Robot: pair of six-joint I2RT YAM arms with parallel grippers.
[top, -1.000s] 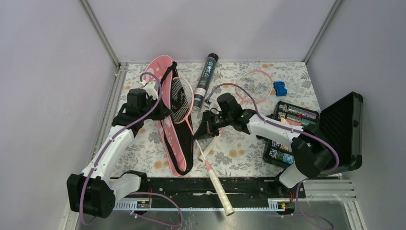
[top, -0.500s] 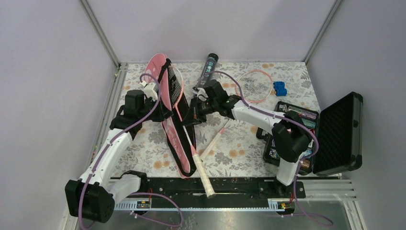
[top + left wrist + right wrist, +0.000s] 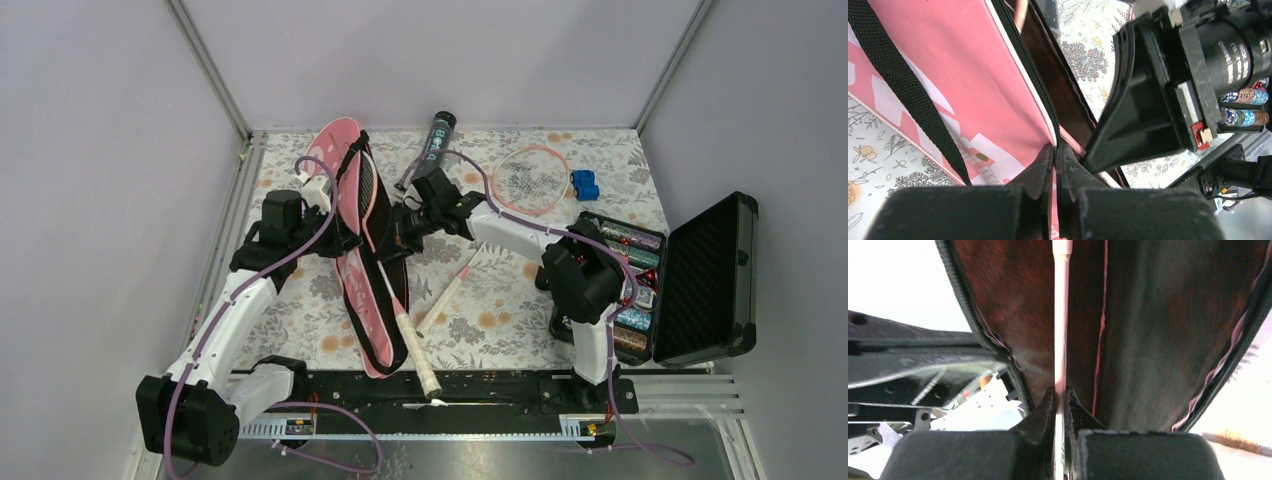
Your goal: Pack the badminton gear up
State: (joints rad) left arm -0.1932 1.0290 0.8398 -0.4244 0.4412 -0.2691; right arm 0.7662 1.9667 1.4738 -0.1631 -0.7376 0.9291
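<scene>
Right tool clenched on racket shaft, left tool pinching bag rim; risk: frame jamming on rim toward 12 o'clock.

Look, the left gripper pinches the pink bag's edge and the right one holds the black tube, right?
No: the right gripper holds a racket shaft, not the black tube, as the right wrist view shows. The left gripper does pinch the pink bag at its edge.
</scene>
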